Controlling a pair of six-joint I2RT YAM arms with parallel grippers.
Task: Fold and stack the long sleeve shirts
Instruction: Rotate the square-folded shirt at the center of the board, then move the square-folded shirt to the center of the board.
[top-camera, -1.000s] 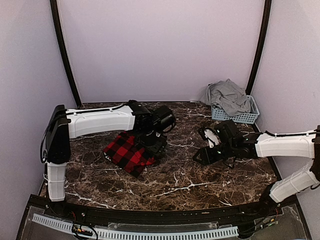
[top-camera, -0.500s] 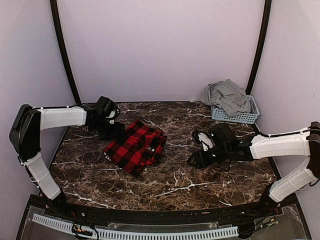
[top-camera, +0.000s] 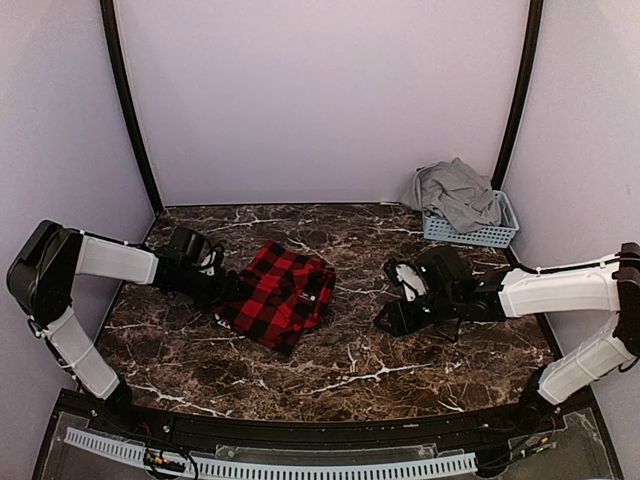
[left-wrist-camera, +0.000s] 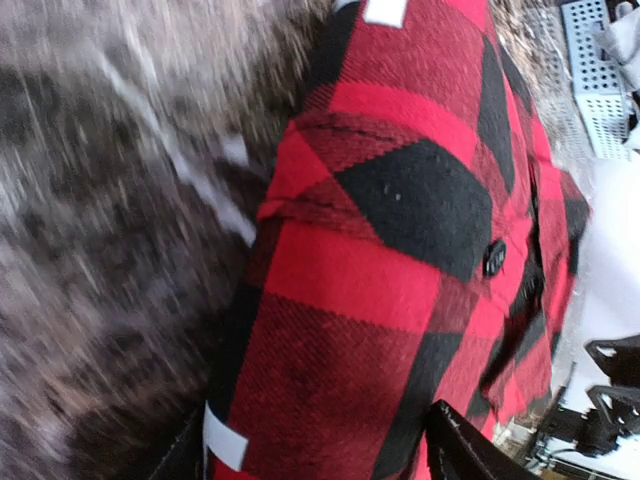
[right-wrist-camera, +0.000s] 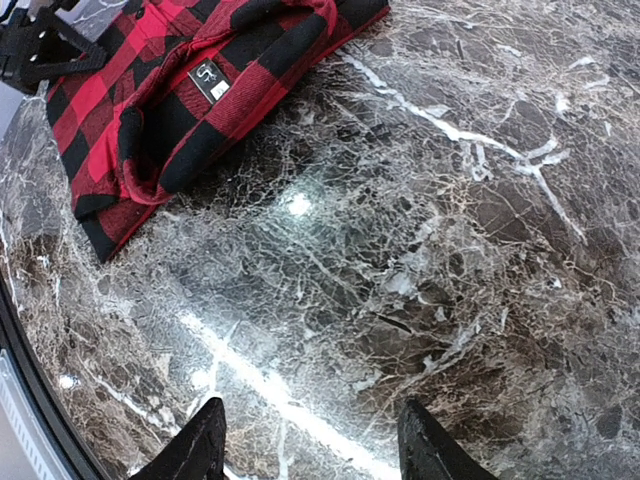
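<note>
The red-and-black checked shirt (top-camera: 277, 297) lies folded into a compact bundle on the table (top-camera: 380, 385), left of centre, with its small black label (right-wrist-camera: 208, 80) facing up. A second ago the left arm lay across this shirt, pressing on it. It then swung clear to the back left, and now the left end effector (top-camera: 212, 288) has come in low at the bundle's left edge. The left wrist view shows its fingers (left-wrist-camera: 203, 452) spread wide with checked cloth reaching into the gap, and nothing shows them pinching it. The bundle's outline has shifted slightly over that second. By my reading the fold is essentially done and this is a tidying nudge or a fresh grip, not a new fold. The right end effector (top-camera: 392, 318) has barely moved. It hangs over bare marble to the shirt's right, half open and holding nothing. The grey shirt (top-camera: 456, 192) is heaped untouched in the pale blue basket (top-camera: 492, 236) at the back right corner. The checked bundle is well apart from every table edge. Open marble lies between it and the right end effector and towards the near edge. The left arm reaches in from the left side, with open marble behind its end effector.
</note>
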